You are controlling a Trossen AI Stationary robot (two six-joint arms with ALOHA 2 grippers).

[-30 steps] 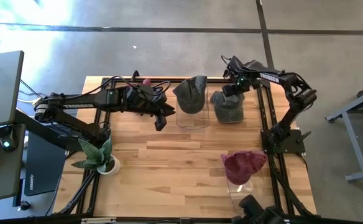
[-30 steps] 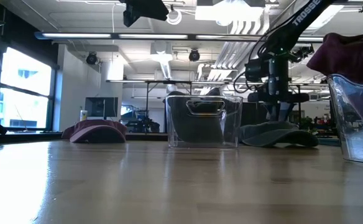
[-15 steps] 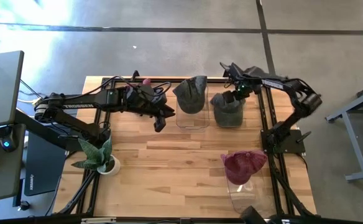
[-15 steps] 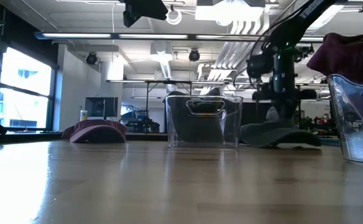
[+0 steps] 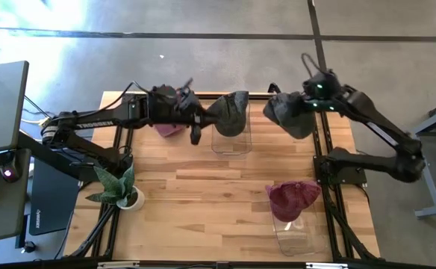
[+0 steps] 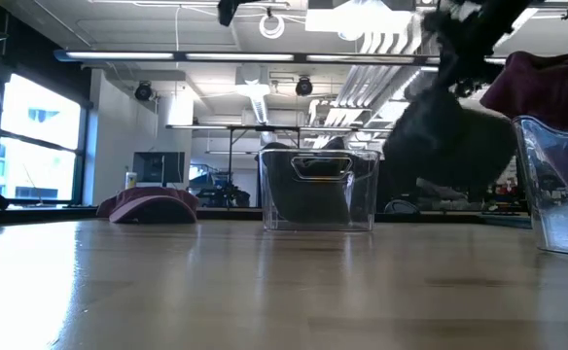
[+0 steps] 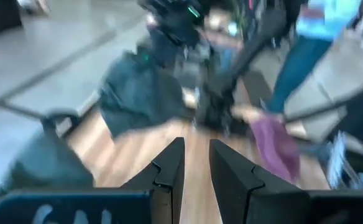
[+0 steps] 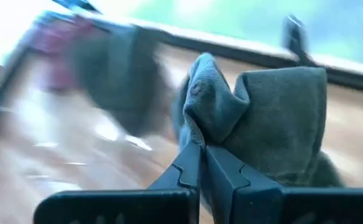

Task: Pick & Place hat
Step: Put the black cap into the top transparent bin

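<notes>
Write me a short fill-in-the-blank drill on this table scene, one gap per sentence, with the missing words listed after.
1. The right claw is shut on a ____ hat, held clear of the table.
2. The clear bin at the table's far edge holds another ____ hat.
3. The clear bin near the right arm's base holds a ____ hat.
4. Near the table's left edge stands a potted ____.

Missing words: grey; grey; maroon; plant
</notes>
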